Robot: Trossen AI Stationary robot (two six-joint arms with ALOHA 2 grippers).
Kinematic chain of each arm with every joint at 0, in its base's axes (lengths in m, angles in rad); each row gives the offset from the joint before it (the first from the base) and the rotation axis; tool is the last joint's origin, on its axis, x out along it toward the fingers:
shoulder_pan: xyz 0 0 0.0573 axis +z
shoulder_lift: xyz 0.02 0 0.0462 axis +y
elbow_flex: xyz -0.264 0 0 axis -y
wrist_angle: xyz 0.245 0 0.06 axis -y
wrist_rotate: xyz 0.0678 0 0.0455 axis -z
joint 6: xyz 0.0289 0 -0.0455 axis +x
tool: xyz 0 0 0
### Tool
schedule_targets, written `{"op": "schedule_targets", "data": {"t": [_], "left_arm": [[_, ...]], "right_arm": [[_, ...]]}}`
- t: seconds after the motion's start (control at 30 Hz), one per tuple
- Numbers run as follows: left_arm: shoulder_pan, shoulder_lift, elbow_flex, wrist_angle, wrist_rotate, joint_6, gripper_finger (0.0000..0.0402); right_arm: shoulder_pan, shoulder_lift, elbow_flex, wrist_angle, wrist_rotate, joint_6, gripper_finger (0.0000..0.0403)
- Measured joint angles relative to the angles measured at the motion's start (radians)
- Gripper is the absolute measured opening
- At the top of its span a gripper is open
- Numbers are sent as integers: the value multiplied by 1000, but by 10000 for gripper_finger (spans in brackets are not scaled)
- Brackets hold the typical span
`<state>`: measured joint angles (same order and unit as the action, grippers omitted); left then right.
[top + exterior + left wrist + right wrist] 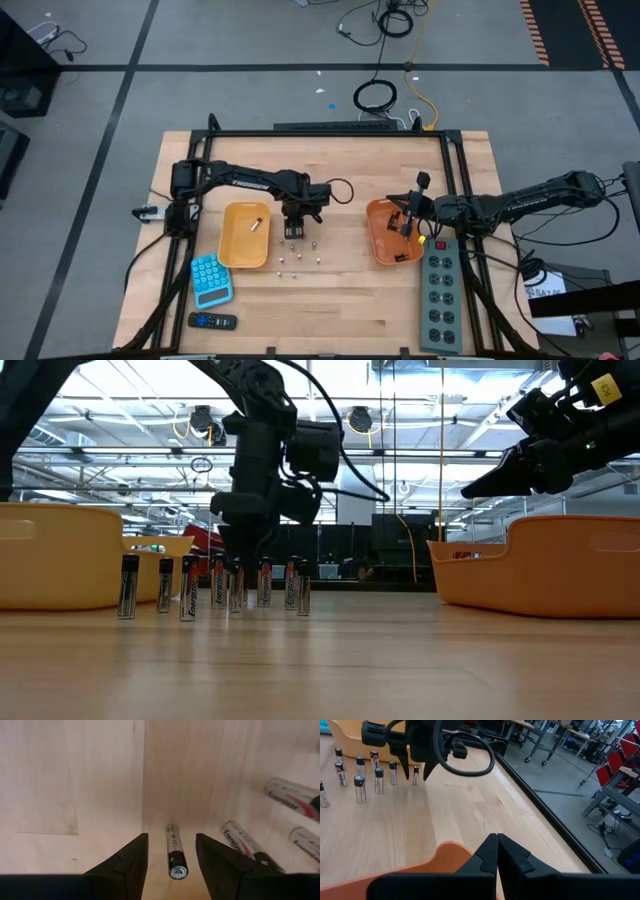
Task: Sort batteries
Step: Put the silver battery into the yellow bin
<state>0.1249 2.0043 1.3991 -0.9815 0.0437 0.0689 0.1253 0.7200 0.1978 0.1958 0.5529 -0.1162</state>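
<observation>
**Operator:** What is the state of the left gripper (171, 851)?

**Technician:** Its two dark fingers stand apart and straddle one slim, upright, black-and-silver battery (174, 851). The wrist view shows a gap on each side, so nothing is gripped. The gripper points down at the bare wood table (330, 300), between the two trays.

**Operator:** Where are the other batteries?

**Technician:** The remaining small cylindrical cells (185, 587) stand upright in a loose cluster just beside the straddled one. One cell (257, 222) lies in the left orange plastic tray (232, 250). The right orange plastic tray (378, 240) sits well apart.

**Operator:** And the right arm?

**Technician:** The right gripper (496, 851) hangs over the right tray with its fingertips pressed together and nothing visible between them.

**Operator:** Which step is in hand?

**Technician:** Judged from the layout, it is the pick step. The next move calls for closing squarely on the cell without toppling its neighbours, then lifting straight up. Most cells remain unsorted.
</observation>
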Motion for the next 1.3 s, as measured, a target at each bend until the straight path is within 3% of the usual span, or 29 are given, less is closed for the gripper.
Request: {"op": "schedule_targets", "data": {"t": [0.3,0.53,0.7,0.9,1.1,1.3], "left_arm": [[0,18,0,7,1,3,163],[-2,18,0,-5,27,50,34],[-3,18,7,-56,-11,62,34],[-1,-60,63,-246,-210,21,34],[-16,-208,58,-295,-207,-138,34],[-86,-375,-61,-292,-96,-344,34]], "right_arm": [[0,0,0,-3,0,0,0],[0,0,0,-4,0,0,0],[0,0,0,-4,0,0,0],[0,0,0,-4,0,0,0],[0,0,0,-6,0,10,0],[0,0,0,-34,0,44,0]]}}
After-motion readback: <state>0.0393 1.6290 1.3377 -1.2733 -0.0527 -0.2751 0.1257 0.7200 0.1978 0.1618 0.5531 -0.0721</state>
